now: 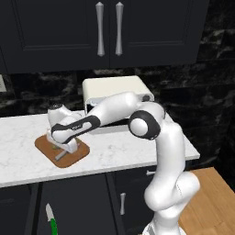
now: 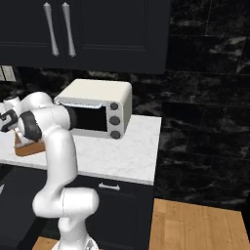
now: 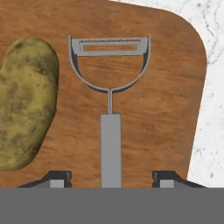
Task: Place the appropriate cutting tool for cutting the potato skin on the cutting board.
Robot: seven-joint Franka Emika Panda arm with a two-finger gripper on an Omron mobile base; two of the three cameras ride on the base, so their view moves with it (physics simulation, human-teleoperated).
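In the hand view the grey metal cutting tool [image 3: 110, 144], a peeler, lies flat on the reddish-brown cutting board [image 3: 166, 96], its rounded head pointing away from me. The olive-brown potato [image 3: 24, 103] rests on the board to its left, apart from it. My gripper [image 3: 110, 179] hovers low over the peeler's handle, open, and each dark fingertip [image 3: 57, 177] stands clear of the handle. From the left base view the hand [image 1: 64, 144] sits over the board [image 1: 43, 146] at the counter's left, and the peeler [image 1: 60, 156] lies beneath it.
A cream toaster oven [image 1: 117, 92] stands behind the arm on the white marble counter [image 1: 119, 151]. A green-handled knife [image 1: 51, 221] lies low in front of the dark base cabinets. Dark wall cabinets hang above. The board [image 2: 27, 148] also peeks out behind the forearm.
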